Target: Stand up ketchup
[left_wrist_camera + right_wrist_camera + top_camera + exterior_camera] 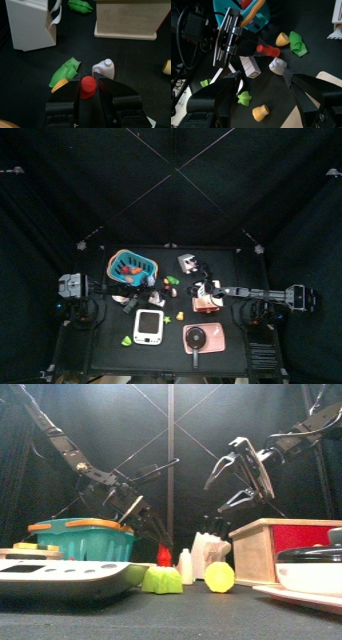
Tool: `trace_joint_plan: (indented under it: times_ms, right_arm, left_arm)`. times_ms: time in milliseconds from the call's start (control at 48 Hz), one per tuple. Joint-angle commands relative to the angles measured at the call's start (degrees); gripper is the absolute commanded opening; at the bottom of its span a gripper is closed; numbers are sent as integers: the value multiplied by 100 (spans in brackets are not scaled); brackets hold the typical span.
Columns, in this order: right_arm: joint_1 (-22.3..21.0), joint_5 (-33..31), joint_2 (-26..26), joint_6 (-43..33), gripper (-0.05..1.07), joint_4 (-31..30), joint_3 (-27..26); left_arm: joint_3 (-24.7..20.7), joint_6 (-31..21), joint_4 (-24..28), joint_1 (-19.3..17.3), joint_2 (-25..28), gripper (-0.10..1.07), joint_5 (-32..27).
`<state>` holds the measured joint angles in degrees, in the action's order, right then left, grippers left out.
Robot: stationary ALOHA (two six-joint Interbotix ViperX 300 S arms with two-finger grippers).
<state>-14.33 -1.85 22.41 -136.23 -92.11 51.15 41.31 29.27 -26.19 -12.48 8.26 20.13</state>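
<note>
From the front of the table (160, 619) I see the white scale (67, 576), a green toy (163, 580) and a yellow lemon-like piece (219, 576) crowding the near edge; the ketchup (164, 556) is only a red sliver behind them, beside a small white bottle (186, 564).

In my left wrist view the left gripper (89, 86) is closed around the ketchup (88, 86), red body pinched between the jaws. I can't tell whether its base touches the table.

Risks as I judge them:
- Grip looks narrow and near one end, so the bottle may pivot or slip when I rotate it upright.
- The white bottle (103, 68) sits just beside the jaws, the green pepper-like toy (65, 72) just on the other side; any swing can knock either over.
- If I release before the base is flat, it tips back down.

Farther back stand the white knife block and the wooden box (128, 20), well apart from the grasp, low risk. The teal basket (80, 539) is off to the side.

The right gripper (264, 95) hangs raised with jaws spread, holding nothing; it rests above the wooden box side. If I bring it in to help, it may collide with the left arm.
</note>
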Motion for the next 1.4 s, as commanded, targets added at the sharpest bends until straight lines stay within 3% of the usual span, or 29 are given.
trace_joint_plan:
  times_ms: [0,562,979,1375]
  right_arm:
    - [0,-9,53,9,98,0,-62]
    - [-9,-9,44,9,98,9,-62]
    - [-9,-18,18,0,98,9,-53]
    - [9,-18,-9,9,98,0,-53]
  left_arm:
    - [-26,-97,9,-35,44,54,-18]
    - [-44,-105,114,-26,97,56,-79]
    - [-88,-97,123,-35,-9,86,-35]
    - [-105,-88,193,-44,-229,87,70]
